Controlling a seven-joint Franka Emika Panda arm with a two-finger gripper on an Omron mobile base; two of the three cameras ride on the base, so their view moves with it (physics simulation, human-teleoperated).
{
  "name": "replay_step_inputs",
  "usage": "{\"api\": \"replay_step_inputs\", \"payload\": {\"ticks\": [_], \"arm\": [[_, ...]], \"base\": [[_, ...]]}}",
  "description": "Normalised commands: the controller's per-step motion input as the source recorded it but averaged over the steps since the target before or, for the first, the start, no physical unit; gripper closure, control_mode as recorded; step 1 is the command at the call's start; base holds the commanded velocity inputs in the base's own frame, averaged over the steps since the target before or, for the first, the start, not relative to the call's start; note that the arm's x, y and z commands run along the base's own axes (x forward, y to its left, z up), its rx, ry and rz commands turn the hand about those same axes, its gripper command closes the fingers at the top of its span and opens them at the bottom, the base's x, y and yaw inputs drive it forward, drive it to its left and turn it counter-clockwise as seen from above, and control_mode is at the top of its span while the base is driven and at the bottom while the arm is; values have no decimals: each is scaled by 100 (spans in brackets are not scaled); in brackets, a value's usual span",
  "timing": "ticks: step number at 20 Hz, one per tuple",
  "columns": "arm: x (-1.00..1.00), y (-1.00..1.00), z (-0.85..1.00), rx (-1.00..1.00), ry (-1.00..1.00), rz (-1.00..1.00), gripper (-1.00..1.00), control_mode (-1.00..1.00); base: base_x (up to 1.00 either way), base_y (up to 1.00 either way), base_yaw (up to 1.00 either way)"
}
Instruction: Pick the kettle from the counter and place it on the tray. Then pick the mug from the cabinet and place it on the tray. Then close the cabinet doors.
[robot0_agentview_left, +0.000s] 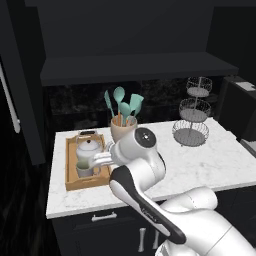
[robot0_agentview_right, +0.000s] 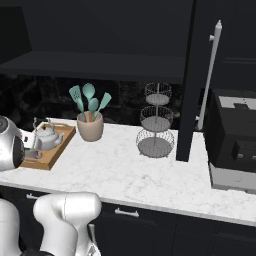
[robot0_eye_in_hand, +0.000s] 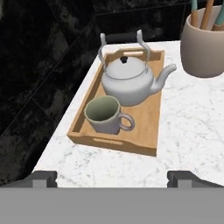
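Already the kettle (robot0_eye_in_hand: 127, 78) and the mug (robot0_eye_in_hand: 104, 114) are sitting together on the tray (robot0_eye_in_hand: 151, 127), the mug nearer the robot and the kettle just behind it with its spout pointing right toward the tan utensil pot (robot0_eye_in_hand: 203, 48). The tray is lying at the left end of the counter (robot0_agentview_left: 200, 160), its long axis running from near to far.

That leaves, by my reading, only the cabinet doors. Both are standing open. The left door (robot0_agentview_left: 22, 100) is hanging at the far left of the left base view with its silver bar handle (robot0_agentview_left: 11, 102) showing, up and to the left of the tray. The right door (robot0_agentview_right: 197, 80) is standing edge-on far to the right in the right base view, its long handle (robot0_agentview_right: 210, 75) running vertically, well apart from the tray and beyond the wire tiered stand (robot0_agentview_right: 156, 122).

The gripper (robot0_eye_in_hand: 111, 177) is hovering low over the near end of the tray, fingers spread as wide as they go and holding nothing. From there the left door lies nearer, up and to the left, so it looks the likelier first target; the right door is calling for a wide swing across the counter, or a drive of the base. Either way the hand would not first have to lift well above the kettle's arched handle.
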Motion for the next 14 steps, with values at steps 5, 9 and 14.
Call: {"api": "replay_step_inputs", "payload": {"ticks": [5,9,14], "arm": [[-22,26,4,-8,0,12,-100,-100],[-31,26,11,-8,0,6,-100,-100],[-31,20,24,-8,0,9,-100,-100]], "base": [[0,0,0],[0,0,0],[0,0,0]]}}
